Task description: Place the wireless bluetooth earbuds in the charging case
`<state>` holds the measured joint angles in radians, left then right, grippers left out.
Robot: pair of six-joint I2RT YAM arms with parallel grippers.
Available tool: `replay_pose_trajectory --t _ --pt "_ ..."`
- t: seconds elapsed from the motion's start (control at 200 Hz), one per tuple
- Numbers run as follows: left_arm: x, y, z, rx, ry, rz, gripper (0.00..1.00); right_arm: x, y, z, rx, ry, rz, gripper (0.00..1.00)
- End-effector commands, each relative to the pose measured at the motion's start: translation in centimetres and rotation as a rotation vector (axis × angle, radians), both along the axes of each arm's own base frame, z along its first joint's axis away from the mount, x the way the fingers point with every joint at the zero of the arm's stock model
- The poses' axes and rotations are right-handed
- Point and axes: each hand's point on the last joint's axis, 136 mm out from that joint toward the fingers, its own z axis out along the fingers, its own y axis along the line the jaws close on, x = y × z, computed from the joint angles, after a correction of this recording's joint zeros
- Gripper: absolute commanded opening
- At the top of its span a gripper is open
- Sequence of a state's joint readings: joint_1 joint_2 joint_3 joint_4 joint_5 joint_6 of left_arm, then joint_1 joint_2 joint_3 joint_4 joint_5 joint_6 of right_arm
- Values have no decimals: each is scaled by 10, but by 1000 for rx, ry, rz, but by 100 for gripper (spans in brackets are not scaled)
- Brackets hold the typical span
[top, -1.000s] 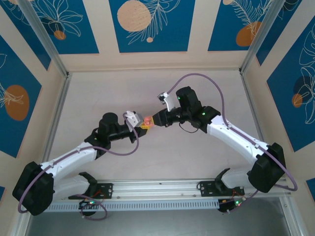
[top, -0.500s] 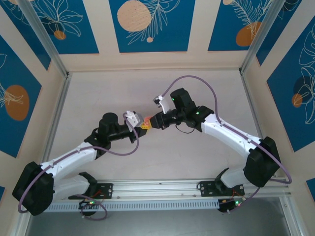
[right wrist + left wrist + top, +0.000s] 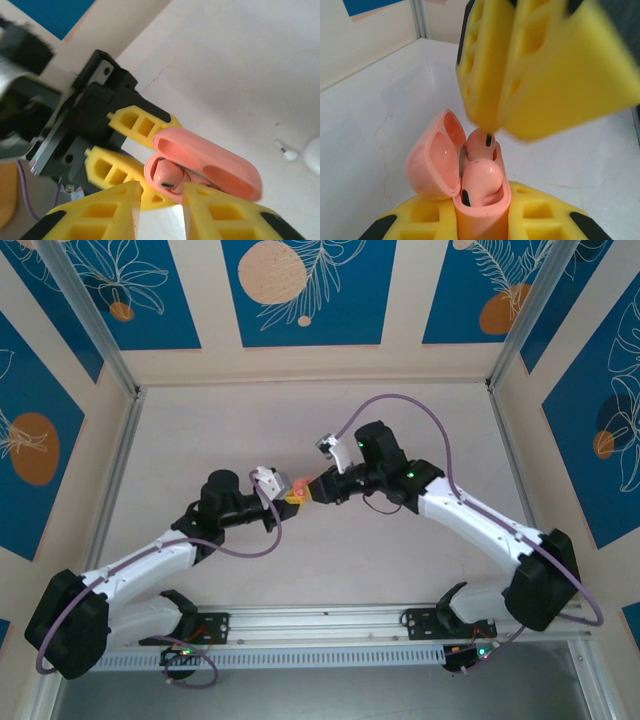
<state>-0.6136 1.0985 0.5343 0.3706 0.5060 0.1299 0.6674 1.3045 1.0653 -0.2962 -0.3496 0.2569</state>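
My left gripper (image 3: 481, 222) is shut on the salmon-pink charging case (image 3: 427, 165), held upright with its lid swung open to the left. Two pink earbuds sit in the case, one in the near slot (image 3: 481, 181) and one in the far slot (image 3: 479, 142). My right gripper (image 3: 492, 126) hovers just above the far earbud. From the right wrist, the right gripper (image 3: 161, 200) stands open with an empty gap, and the case (image 3: 210, 160) and an earbud (image 3: 170, 175) lie just beyond it. From above, both grippers meet at the case (image 3: 298, 486) mid-table.
A white earbud (image 3: 285, 150) lies on the pale tabletop beyond the case, beside a white disc (image 3: 314, 156) at the frame edge. Purple cables loop off both arms. Patterned walls and metal rails enclose the table.
The right arm leaned in over the case, then drew back slightly to the right, and its jaws have parted. The left arm and the case have stayed still.
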Motion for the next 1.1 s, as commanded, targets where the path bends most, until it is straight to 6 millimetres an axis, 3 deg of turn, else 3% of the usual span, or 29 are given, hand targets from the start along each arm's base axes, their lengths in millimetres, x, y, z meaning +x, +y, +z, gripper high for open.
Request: replay_pose_trajectory --t 0.0,0.045,0.12,0.345,0.505,0.845,1.095 --pt "-16 -7 19 -64 -47 -83 15 -8 -17 32 82 -186 75 34" --pt "-19 -8 22 -73 -52 -100 16 -11 -25 38 98 -235 104 38" --pt "-23 -9 26 -79 -60 -126 16 -18 -35 44 103 -343 175 55" --pt "-28 -11 28 -71 -67 -159 16 -25 -45 47 8 -576 320 73" --pt "-30 -10 29 -71 -75 -162 16 -40 -41 28 -44 -685 515 76" --pt "-30 -8 28 -75 -74 -151 16 -16 -17 -3 -215 -803 539 82" --pt "-30 -7 28 -74 -75 -146 16 -16 -6 -1 -172 -802 549 82"
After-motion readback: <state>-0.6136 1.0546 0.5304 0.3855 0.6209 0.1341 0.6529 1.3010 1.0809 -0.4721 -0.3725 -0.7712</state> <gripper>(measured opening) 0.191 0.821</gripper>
